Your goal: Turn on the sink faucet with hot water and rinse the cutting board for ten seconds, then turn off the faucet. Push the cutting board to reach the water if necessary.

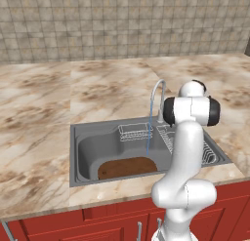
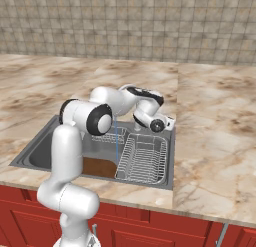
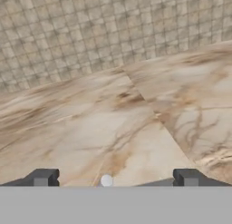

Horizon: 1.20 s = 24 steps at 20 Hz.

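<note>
My arm reaches forward over a grey stainless-steel sink (image 1: 78, 152) set in a marble-patterned counter (image 1: 39, 103), with a tiled wall (image 1: 122, 20) behind and red cabinets (image 1: 97, 223) below. My gripper (image 3: 115, 178) sits behind the sink, at the base of the sink faucet (image 1: 159, 96), and points out across the counter toward the wall. In the hand view its two dark fingertips (image 3: 43, 177) stand wide apart with nothing between them, so it is released. A small pale round knob (image 3: 106, 180) shows low between them; I cannot tell whether I am touching it.

The faucet is a slim silver gooseneck, its spout arching out over the basin. A thin pale-blue stream of water (image 1: 148, 132) falls straight down from its tip.

The cutting board (image 1: 127, 167), a flat dark-brown slab, lies on the basin floor against the near wall. In the left base view the stream ends at the board's far right edge.

A small wire basket (image 1: 135, 131) hangs at the back of the basin. A wire dish rack (image 2: 144, 158) fills the sink's right side, just beside the stream.
</note>
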### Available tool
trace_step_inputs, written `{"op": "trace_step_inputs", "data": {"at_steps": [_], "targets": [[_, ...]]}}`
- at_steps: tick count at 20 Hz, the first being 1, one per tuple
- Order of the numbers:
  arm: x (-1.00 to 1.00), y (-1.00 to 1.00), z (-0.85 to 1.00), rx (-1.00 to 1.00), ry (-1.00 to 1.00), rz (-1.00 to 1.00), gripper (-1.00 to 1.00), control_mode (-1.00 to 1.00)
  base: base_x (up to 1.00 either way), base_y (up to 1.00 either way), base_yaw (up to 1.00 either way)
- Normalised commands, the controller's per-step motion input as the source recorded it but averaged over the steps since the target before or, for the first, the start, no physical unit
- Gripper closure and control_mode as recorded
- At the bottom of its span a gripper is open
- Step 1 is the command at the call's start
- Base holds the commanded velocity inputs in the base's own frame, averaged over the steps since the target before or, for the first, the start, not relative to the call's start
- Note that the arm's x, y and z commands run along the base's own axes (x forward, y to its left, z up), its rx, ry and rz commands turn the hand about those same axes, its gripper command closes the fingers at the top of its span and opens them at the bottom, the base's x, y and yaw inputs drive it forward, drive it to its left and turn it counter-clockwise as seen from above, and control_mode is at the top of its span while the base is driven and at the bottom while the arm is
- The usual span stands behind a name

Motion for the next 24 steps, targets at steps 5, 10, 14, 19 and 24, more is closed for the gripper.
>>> {"op": "trace_step_inputs", "data": {"at_steps": [5, 10, 14, 19, 24], "targets": [[-0.10, -0.15, 0.01, 0.03, 0.11, 0.05, -1.00, -1.00, 0.00, 0.00, 0.00], [-0.01, -0.06, 0.01, 0.01, 0.13, 0.05, -1.00, -1.00, 0.00, 0.00, 0.00], [0.00, -0.01, 0.00, 0.00, 0.13, 0.05, -1.00, -1.00, 0.00, 0.00, 0.00], [0.00, 0.00, 0.00, 0.00, 0.06, 0.03, -1.00, -1.00, 0.00, 0.00, 0.00], [0.00, 0.00, 0.00, 0.00, 0.01, 0.02, -1.00, -1.00, 0.00, 0.00, 0.00]]}}
